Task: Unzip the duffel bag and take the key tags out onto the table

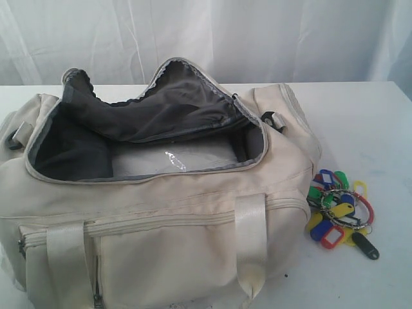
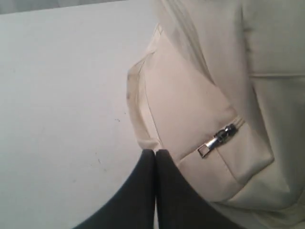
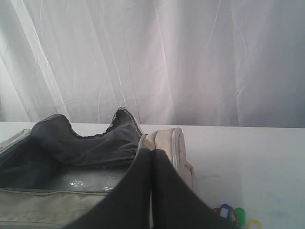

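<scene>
1. Tabletop [image 1: 380,129]: white and wide, ran behind and around everything. The bare patch at the right of the exterior view carried the tags.
2. Duffel bag [image 1: 161,244]: cream, filled the left and centre of the exterior view.
   - The main zipper was undone and the top flap was thrown back toward upper centre, so the dark grey lining showed.
   - Inside there was only a clear sheet [image 1: 174,161] on the floor of the bag. The corners were in shadow and could not be fully checked.
   - Unzip step judged done.
3. Key tags [image 1: 339,212]: a mixed-colour bunch at lower right of the exterior view, lying on the tabletop just beside the bag's right end, outside it. Take-out step judged done too.
4. Right gripper [image 3: 151,155]: jaws pressed together with nothing in them, raised over the bag's right end and well clear of the tags.
5. Left gripper [image 2: 155,157]: jaws almost closed, probably on a pinch of the bag's fabric, near the bag's end pocket. Contact with the fabric could not be told for certain.
6. Zipper pull [image 2: 217,140]: on that end pocket, which was zipped closed. Judged not needed.
7. Left to do: nothing obvious, at most parking the arms.
</scene>
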Available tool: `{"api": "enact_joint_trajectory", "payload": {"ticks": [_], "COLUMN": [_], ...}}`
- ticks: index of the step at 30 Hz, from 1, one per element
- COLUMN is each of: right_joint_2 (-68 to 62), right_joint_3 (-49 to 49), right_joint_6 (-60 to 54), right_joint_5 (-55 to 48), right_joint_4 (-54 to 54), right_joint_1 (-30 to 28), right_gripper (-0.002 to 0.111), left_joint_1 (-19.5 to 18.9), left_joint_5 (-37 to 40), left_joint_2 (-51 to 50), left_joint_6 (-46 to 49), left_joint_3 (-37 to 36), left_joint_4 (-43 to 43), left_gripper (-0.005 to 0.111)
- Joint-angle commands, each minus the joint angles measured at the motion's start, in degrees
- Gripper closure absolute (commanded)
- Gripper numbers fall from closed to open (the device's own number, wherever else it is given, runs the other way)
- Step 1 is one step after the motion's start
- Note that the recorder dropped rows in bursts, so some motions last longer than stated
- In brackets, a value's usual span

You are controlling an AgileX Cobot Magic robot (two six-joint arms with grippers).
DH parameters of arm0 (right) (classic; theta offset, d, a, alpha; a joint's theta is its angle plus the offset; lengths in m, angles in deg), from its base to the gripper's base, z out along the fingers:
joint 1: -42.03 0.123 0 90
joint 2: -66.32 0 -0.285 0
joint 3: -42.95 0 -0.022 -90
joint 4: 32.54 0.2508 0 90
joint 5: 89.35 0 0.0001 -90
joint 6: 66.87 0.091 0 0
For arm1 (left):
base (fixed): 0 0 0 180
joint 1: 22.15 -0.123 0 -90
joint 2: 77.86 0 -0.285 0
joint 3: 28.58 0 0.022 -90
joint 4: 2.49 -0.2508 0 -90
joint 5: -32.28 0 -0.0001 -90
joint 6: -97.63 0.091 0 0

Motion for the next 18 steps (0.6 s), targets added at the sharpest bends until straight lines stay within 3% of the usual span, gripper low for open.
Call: {"api": "enact_joint_trajectory", "payload": {"ticks": [1,18], "right_joint_2": [0.3,0.3], "right_joint_3": [-0.2,-0.2], "right_joint_6": [0.1,0.1], "right_joint_5": [0.6,0.7], "right_joint_4": [-0.4,-0.4], "right_joint_1": [-0.5,-0.5], "right_gripper": [0.108,0.108], "left_joint_1": [-1.1,-2.8], "left_joint_5": [-1.9,-7.5], "left_joint_2": [0.3,0.3], "left_joint_6": [-0.1,-0.1], "left_joint_3": [-5.0,-5.0], "left_joint_4": [2.0,1.8], "left_gripper": [0.107,0.107]}}
